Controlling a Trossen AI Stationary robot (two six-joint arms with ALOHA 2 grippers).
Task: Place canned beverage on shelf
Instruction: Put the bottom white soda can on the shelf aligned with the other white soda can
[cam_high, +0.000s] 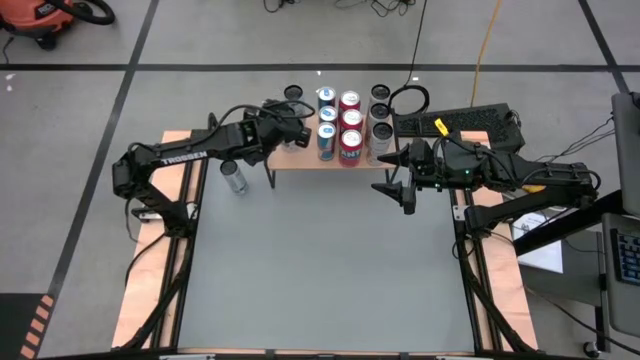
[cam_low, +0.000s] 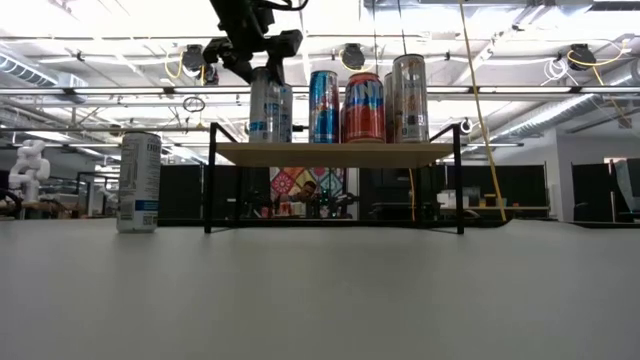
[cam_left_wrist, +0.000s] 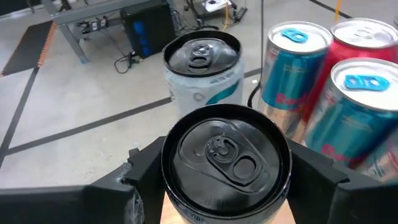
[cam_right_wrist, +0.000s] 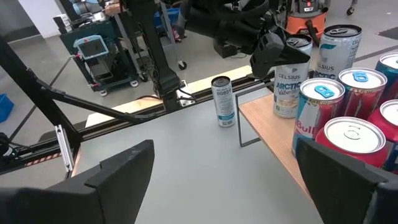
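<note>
The shelf (cam_low: 335, 153) stands at the table's far side with several blue, red and silver cans (cam_high: 340, 125) on its wooden top (cam_high: 300, 163). At its left end stands a white can with a black top (cam_left_wrist: 227, 155). My left gripper (cam_high: 288, 125) is shut around it. A second black-topped white can (cam_left_wrist: 202, 68) stands just beyond. One more silver can (cam_low: 138, 182) rests upright on the table, left of the shelf. My right gripper (cam_high: 397, 178) hangs open in the air off the shelf's right end, touching nothing. My left gripper has the white can's upper wall (cam_left_wrist: 171, 186), just under the black rim, between its two fingers (cam_left_wrist: 146, 171), one on each opposite side. The fingers come from the table's left, slanting down. The can stands upright with its base on the shelf's left end (cam_low: 265, 138).
A black keyboard (cam_high: 450, 122) lies behind the shelf on the right. Pale side boards with black rails (cam_high: 160, 260) run along both table edges. The grey table top (cam_high: 330, 270) lies bare toward the near edge.
</note>
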